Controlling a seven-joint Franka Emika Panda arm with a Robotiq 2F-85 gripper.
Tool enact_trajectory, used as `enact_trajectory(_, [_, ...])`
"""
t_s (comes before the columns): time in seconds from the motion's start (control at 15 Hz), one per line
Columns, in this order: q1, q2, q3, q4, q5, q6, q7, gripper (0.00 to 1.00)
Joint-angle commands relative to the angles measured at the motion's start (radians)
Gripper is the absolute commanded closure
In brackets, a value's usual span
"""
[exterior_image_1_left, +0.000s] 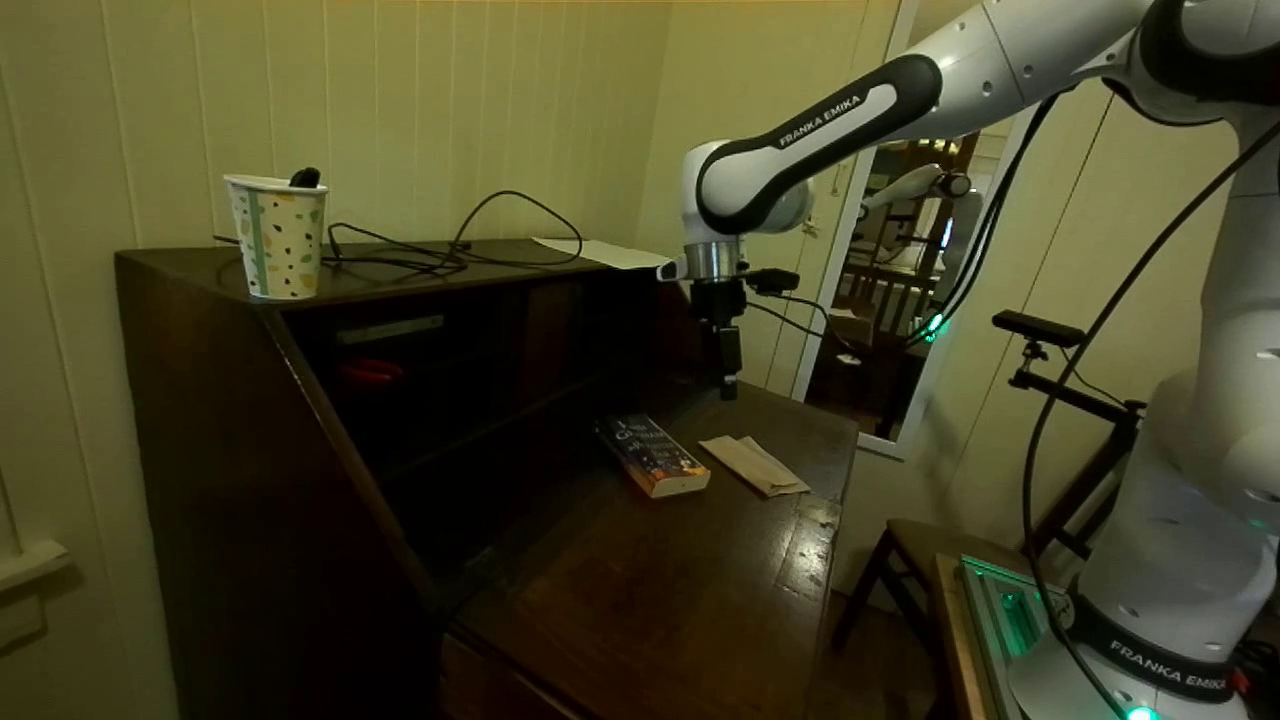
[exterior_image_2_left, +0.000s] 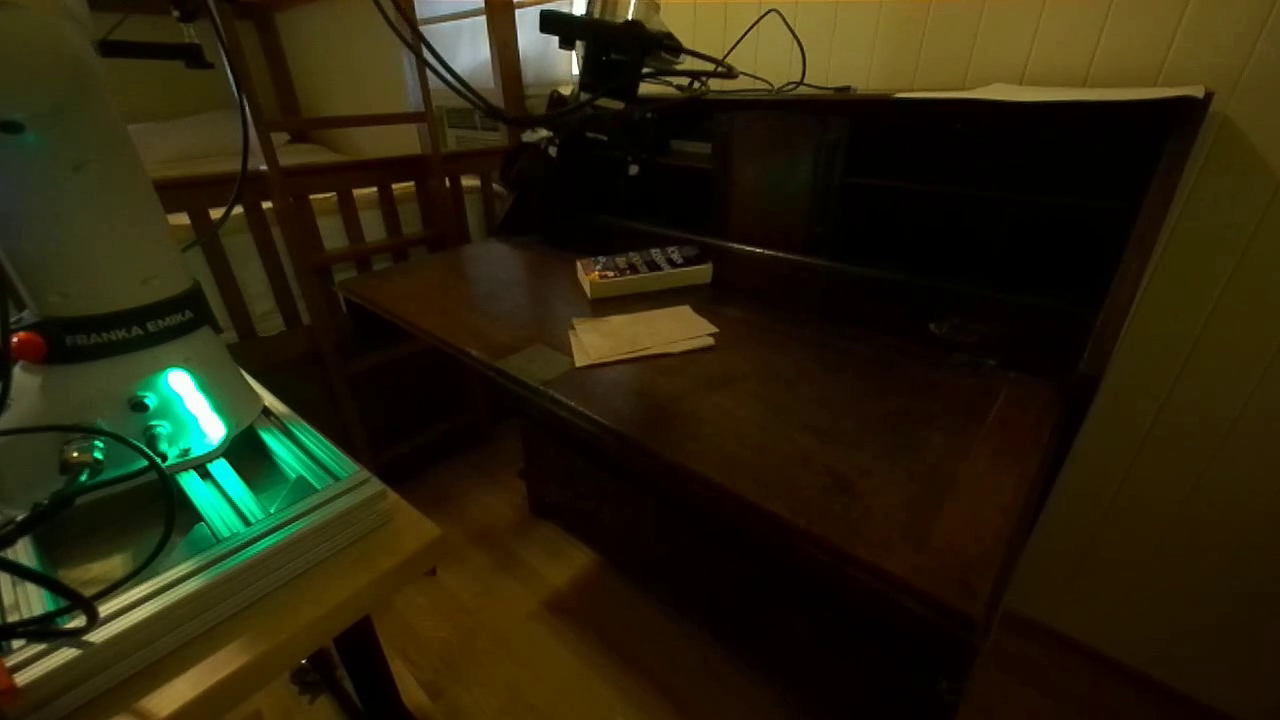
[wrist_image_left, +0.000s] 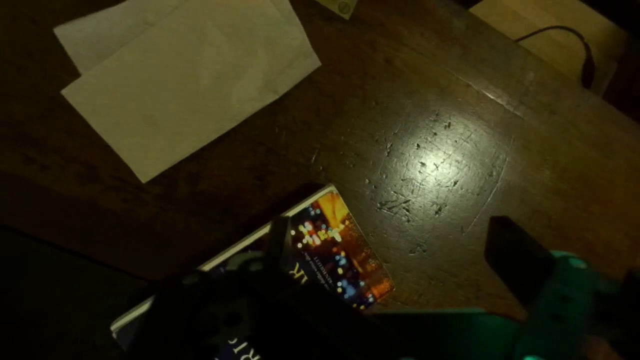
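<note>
Book (exterior_image_1_left: 655, 455) lying flat, cover up, on the writing surface of the desk (exterior_image_1_left: 640, 600); folded paper (exterior_image_1_left: 755, 465) just beside it. Fingers (wrist_image_left: 517, 260) spread wide, above the desk. Patterned cup (exterior_image_1_left: 280, 240) upright on the desk's top.

Here's the thick paperback (exterior_image_1_left: 652, 455), closed and flat on the counter (exterior_image_2_left: 820, 430), cover facing up! It's a dark cover with pale lettering, a scatter of coloured light dots running into glowing orange at one end, cream page edges showing. Just beside it, not touching, lies the folded tan paper (wrist_image_left: 195, 95): plain, flat, its layers out of line, the lower one peeking from underneath.
</note>
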Motion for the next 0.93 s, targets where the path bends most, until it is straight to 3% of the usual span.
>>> enact_trajectory(0.0, [-0.021, -0.002, -0.005, 0.017, 0.098, -0.058, -0.168, 0.00])
enact_trajectory(0.07, [-0.003, -0.005, -0.011, -0.002, 0.036, -0.011, -0.101, 0.00])
enact_trajectory(0.2, [-0.008, -0.004, -0.012, 0.002, 0.069, -0.031, -0.135, 0.00])
enact_trajectory(0.27, [0.007, -0.027, -0.004, -0.032, 0.024, 0.055, -0.150, 0.00])
enact_trajectory(0.67, [0.027, 0.053, -0.005, -0.020, -0.158, 0.306, -0.170, 0.00])
enact_trajectory(0.87, [-0.006, 0.116, 0.021, 0.003, -0.051, 0.344, -0.320, 0.00])
